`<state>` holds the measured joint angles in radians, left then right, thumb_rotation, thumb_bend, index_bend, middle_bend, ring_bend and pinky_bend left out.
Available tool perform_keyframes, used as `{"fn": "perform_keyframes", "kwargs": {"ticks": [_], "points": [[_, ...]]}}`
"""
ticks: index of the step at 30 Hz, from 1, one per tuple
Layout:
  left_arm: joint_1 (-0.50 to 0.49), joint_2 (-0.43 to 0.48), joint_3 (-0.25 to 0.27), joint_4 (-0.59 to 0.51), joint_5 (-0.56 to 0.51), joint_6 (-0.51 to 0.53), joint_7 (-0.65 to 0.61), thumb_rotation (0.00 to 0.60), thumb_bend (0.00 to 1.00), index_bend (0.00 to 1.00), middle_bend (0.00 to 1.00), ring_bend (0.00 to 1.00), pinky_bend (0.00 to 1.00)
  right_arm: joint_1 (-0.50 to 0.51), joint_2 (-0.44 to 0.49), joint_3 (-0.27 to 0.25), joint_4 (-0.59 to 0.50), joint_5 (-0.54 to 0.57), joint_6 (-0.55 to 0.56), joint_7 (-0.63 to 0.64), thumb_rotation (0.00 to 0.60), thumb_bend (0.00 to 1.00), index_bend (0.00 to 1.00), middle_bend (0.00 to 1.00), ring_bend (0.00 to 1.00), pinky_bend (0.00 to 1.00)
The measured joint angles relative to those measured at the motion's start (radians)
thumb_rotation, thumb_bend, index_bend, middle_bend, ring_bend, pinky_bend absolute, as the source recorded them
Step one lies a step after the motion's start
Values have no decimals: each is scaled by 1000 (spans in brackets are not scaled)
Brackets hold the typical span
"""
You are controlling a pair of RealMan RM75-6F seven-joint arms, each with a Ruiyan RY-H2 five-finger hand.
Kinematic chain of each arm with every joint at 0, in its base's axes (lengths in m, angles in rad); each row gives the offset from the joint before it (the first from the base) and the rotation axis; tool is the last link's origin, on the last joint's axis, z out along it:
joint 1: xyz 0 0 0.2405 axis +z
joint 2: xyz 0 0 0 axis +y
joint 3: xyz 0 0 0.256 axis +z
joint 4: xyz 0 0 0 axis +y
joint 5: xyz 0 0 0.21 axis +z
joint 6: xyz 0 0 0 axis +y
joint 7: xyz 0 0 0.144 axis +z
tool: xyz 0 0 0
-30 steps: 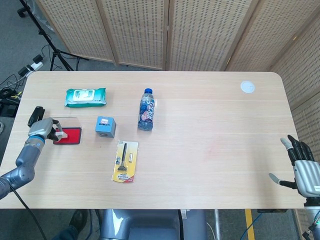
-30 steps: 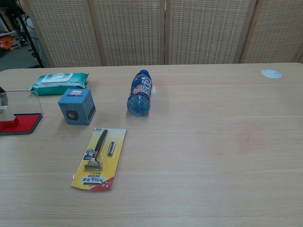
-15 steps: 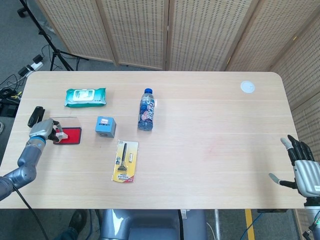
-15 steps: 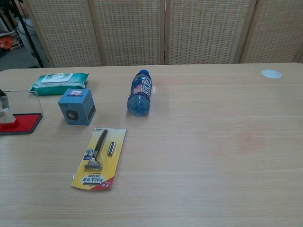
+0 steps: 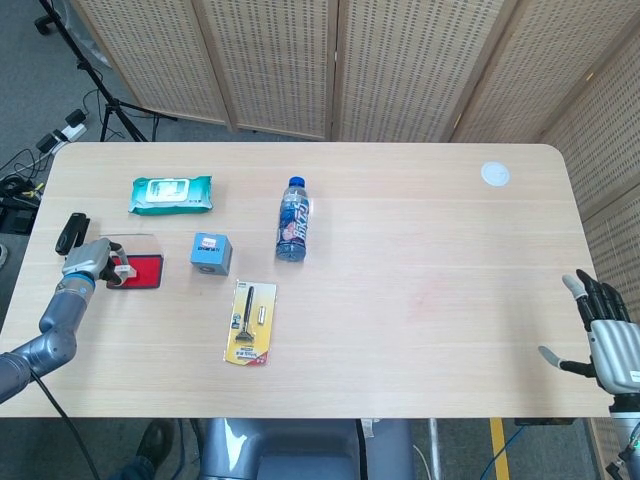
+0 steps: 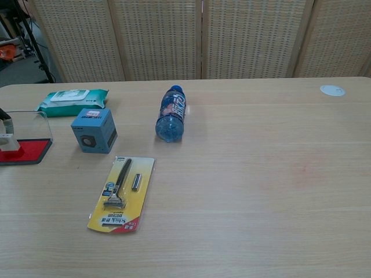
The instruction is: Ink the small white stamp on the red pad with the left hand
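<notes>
Currently left hand (image 5: 88, 260) grips stamp (image 5: 122, 270) on pad (image 5: 143, 272); off-square pressure risks patchy ink or skidding the pad.

**Colours across my table**

From the head view I see a pale wood-grain table (image 5: 420, 230). At far left sits the red pad (image 5: 142, 271) with a clear lid (image 5: 135, 243) behind it, and a small white stamp (image 5: 121, 269) on its red surface. My left hand (image 5: 88, 258) is grey metal; my right hand (image 5: 608, 340), lower right, is silver with black fingers (image 5: 600, 297). Upper left lies a green wipes pack (image 5: 171, 194) with a white label. Near it I have a blue cube (image 5: 211, 252), a blue-capped bottle (image 5: 292, 220) with a colourful label, and a yellow razor card (image 5: 250, 322) edged red. A white disc (image 5: 494, 174) sits upper right. Beige woven screens (image 5: 300, 60) fill the back.
</notes>
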<state>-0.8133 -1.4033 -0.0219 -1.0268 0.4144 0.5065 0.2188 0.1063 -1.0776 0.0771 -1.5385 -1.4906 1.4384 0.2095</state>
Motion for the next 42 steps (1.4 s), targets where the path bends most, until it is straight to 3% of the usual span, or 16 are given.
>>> {"fn": "perform_keyframes", "kwargs": {"ticks": [10,19,24,33,42], "points": [[2,82,-13,-111,16,30,-9,600,430,616,988,944,931,-2,3,-1,-1,-5,5,8,600,0,0,0,0,0],[16,239,-47,-417,143,128,-24,600,424,616,988,944,931,-6,10,-4,-4,-15,16,23,600,0,0,0,0,0],[25,264,-52,-547,244,217,-5,600,423,616,989,944,931,-7,11,-4,-3,-17,17,30,600,0,0,0,0,0],[18,121,-29,-506,255,311,93,600,422,616,988,944,931,-5,14,-4,3,-14,10,46,600,0,0,0,0,0],[16,49,-19,-428,206,311,130,600,409,616,988,944,931,-4,17,-2,6,-9,7,59,600,0,0,0,0,0]]}}
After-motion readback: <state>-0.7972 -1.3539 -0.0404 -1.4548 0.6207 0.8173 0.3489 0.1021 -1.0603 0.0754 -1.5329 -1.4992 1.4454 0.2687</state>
